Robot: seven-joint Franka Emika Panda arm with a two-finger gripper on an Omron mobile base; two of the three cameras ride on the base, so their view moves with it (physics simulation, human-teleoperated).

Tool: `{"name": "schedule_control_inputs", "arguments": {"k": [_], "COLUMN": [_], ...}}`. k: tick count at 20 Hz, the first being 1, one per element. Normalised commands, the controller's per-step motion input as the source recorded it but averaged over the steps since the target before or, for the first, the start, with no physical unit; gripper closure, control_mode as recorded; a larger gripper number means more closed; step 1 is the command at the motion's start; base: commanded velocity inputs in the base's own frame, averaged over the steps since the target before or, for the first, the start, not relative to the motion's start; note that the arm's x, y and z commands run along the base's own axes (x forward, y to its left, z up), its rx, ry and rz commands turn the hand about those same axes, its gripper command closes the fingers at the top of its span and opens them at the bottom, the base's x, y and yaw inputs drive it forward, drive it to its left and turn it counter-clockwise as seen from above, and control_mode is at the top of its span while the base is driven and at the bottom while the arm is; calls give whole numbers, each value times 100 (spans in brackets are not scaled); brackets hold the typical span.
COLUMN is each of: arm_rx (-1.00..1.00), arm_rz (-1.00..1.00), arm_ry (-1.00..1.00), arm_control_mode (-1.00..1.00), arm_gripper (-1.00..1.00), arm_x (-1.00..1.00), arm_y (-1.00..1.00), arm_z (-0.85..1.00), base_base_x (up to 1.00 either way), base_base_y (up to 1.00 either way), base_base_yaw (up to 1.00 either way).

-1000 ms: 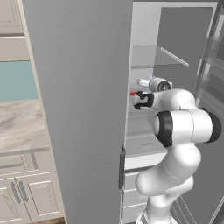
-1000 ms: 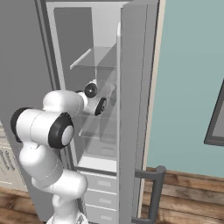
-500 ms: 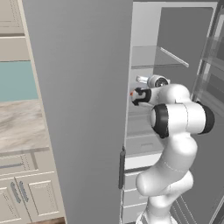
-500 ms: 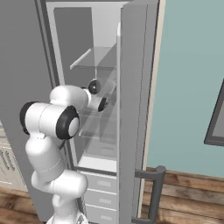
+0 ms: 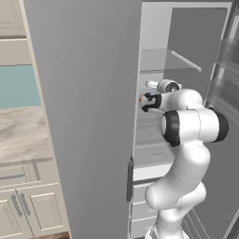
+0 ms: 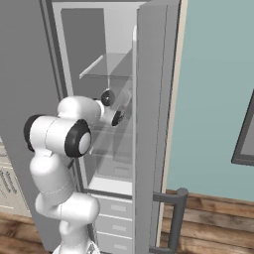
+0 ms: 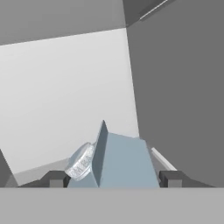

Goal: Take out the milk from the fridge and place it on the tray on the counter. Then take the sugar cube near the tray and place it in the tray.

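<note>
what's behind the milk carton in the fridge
In the hand view, the round ribbed thing at the milk's left is the carton's own cap, with the fridge wall beyond. The carton covers the rest, so I can't tell what else is there.

From my hand view the milk shows just its blue top; the body is cut off at the bottom, and I cannot tell whether my fingers touch it. A round pale cap-like piece beside the ridge is the carton's cap. In the left base view the fridge door hides most of the shelves and the carton, and my gripper sits right beside its edge. In the right base view my own arm and the other door cover my gripper.
</note>
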Motion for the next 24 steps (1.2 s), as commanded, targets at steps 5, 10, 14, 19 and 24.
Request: {"name": "schedule_control_inputs", "arguments": {"k": [5,10,14,19,24], "arm_rx": [2,5,4,0,0], "arm_rz": [-2,0,0,0,-2], "arm_ry": [0,-1,-5,-10,-8], "arm_control_mode": [-100,-100,-100,-100,-100], "arm_gripper": [100,100,100,100,100], "arm_x": [-43,-65,-86,-77,-80], "arm_y": [0,-10,-7,4,26], "arm_z": [-1,1,1,13,42], "base_base_x": [0,0,0,0,0], "base_base_y": [0,0,0,0,0], "base_base_yaw": [0,0,0,0,0]}}
